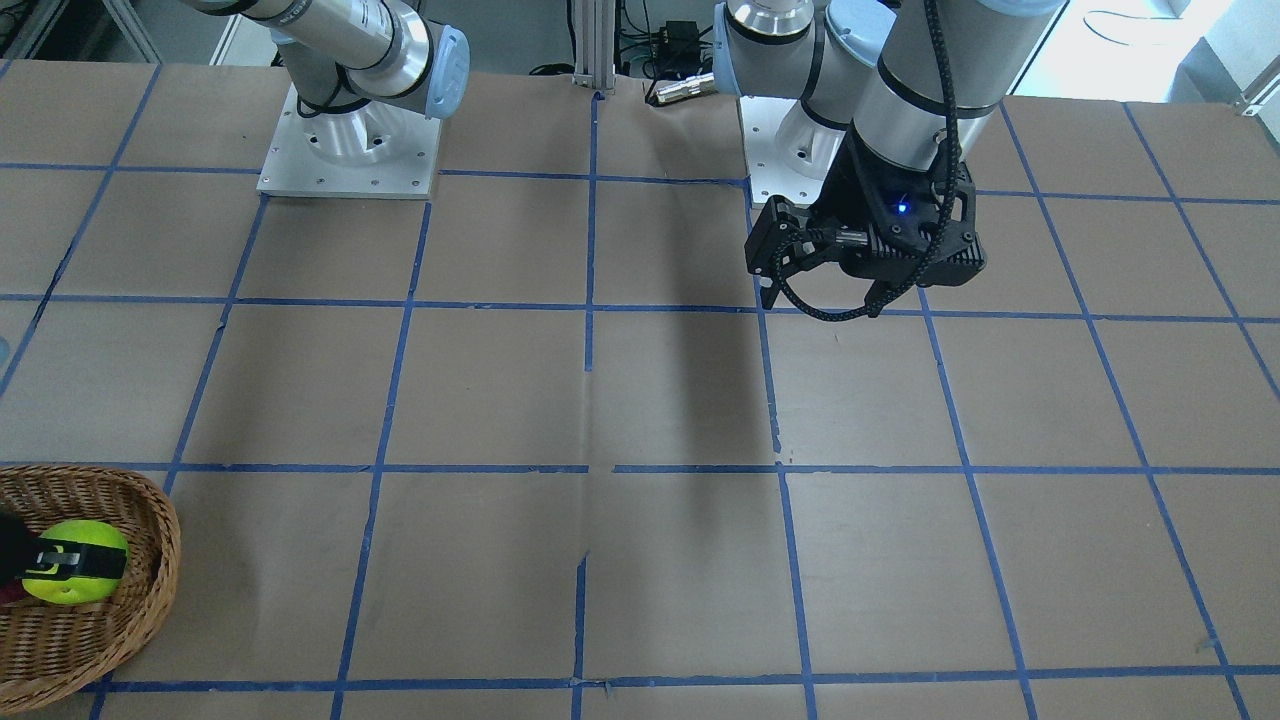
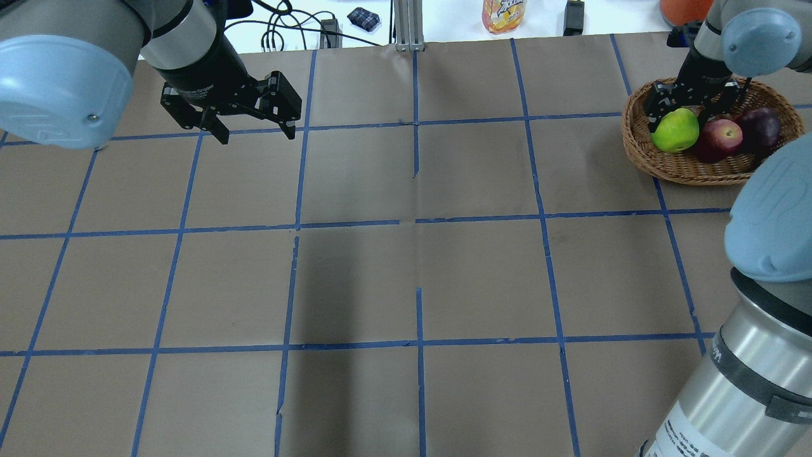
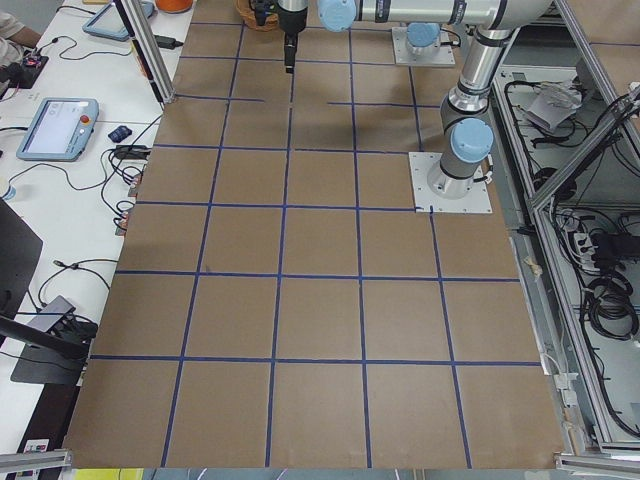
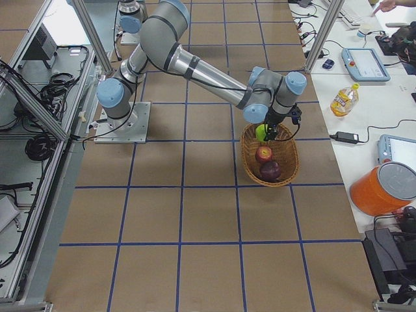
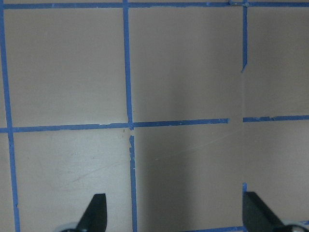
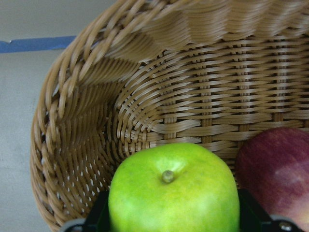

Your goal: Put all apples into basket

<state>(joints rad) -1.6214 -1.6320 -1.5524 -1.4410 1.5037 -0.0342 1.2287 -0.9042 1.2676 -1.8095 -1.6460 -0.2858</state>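
The brown wicker basket point(image 2: 634, 149) stands at the far right of the table, at the near left in the front view point(image 1: 150, 600), and also seen in the right side view point(image 4: 250, 162). My right gripper point(image 2: 679, 117) is shut on the yellow-green apple point(image 2: 675, 130) and holds it low inside the basket. The wrist view shows that apple point(image 6: 174, 198) between both fingers, against the basket wall point(image 6: 169, 96). The lighter red apple point(image 2: 720, 138) and the dark maroon apple point(image 2: 760, 125) lie in the basket beside it. My left gripper point(image 2: 257, 136) is open and empty above the bare table, far to the left point(image 5: 175, 205).
Blue tape lines grid the brown table. The arm base plates point(image 1: 350, 150) sit at the robot's edge. Beyond the far edge stand a juice bottle point(image 2: 503, 14), cables and an orange bucket point(image 4: 383, 188).
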